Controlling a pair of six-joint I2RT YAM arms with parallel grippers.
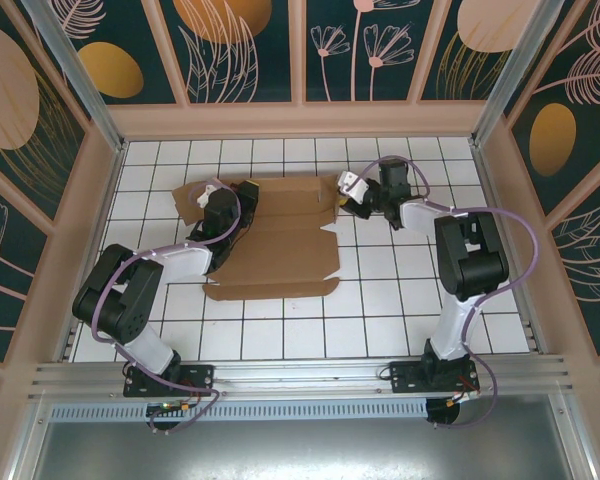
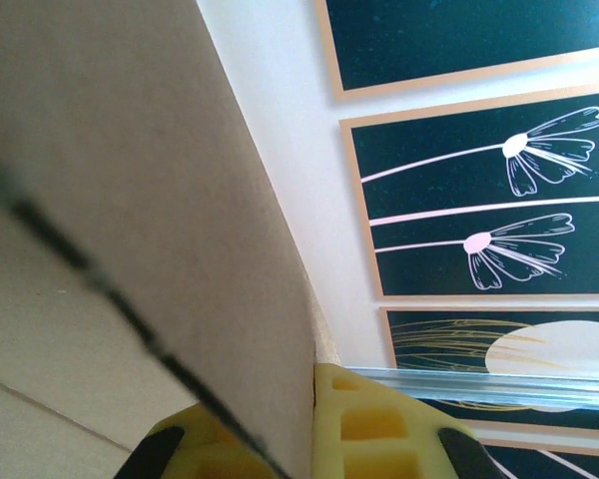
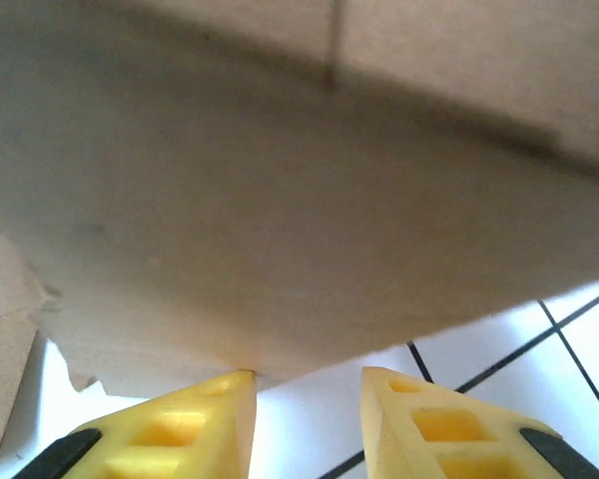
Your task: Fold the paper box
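- The box (image 1: 280, 235) lies opened out on the white tiled table (image 1: 380, 320), just left of the middle of the top view; most of the sheet is flat, with a narrow flap along its lower edge and a small flap at its upper left corner; its right edge is notched.
- The left claw (image 1: 220, 207) sits over the left part of the box in the top view, its arm reaching in from the lower left of the frame.
- In the left wrist view a cardboard panel (image 2: 130, 200) fills the left half of the frame and stands on edge, running down between the two yellow fingers (image 2: 374, 429) at the bottom; the fingers press on either side of it, so the left claw is clamped on the box; a dark blurred line crosses the panel from the left edge to the bottom.
- To the right of that panel are the dark wall panels (image 2: 479, 180) with pale flower drawings, and a metal rail lower right.
- The right claw (image 1: 346, 197) is at the right edge of the box, in the upper middle of the top view; its arm bends in from the lower right.
- In the right wrist view the two yellow fingers (image 3: 195, 424) stand apart at the bottom of the frame with bare white tile in the gap; the right claw is open and grips nothing.
- There the cardboard (image 3: 280, 220) fills the upper part of the frame; its lower edge hangs just above the fingertips; the left fingertip touches that edge, the right one is just short of it.
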